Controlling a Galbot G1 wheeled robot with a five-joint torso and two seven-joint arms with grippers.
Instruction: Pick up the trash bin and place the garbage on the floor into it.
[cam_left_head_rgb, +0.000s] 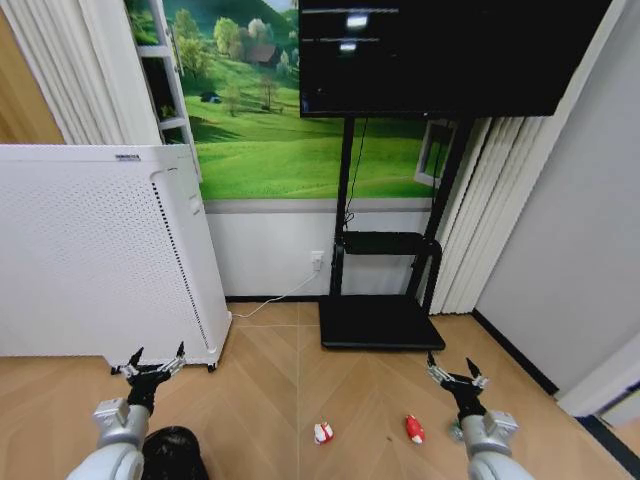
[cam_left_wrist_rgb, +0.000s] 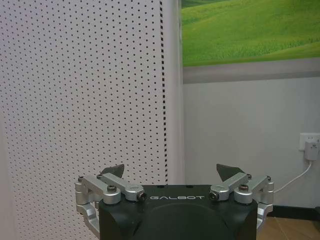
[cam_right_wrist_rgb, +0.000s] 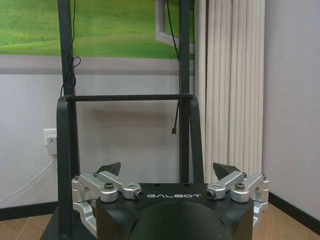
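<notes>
Both arms raised in front of the robot, nothing grasped yet. Left gripper (cam_left_head_rgb: 154, 362) spread wide, empty, hanging above the floor just ahead of the bin (cam_left_head_rgb: 175, 450). Right gripper (cam_left_head_rgb: 456, 371) equally wide, empty, over bare floor.

Bin: black, round, at the near edge of the head view, close beside the left arm, in front of the white appliance (cam_left_head_rgb: 100, 250).

Garbage on the wood floor between the arms: red-and-white item (cam_left_head_rgb: 323, 433) nearest centre, red item (cam_left_head_rgb: 414, 429) right of it. A small pale thing (cam_left_head_rgb: 455, 434) sits touching the right wrist's outline; probably the bottle, cannot confirm.

Step in hand, my reading: grasp the bin. The left gripper points outward, past it. Advice: draw the arm back and down, straddle the rim with one finger inside, close firmly, lift level. Keep clear of the appliance's casters.
</notes>
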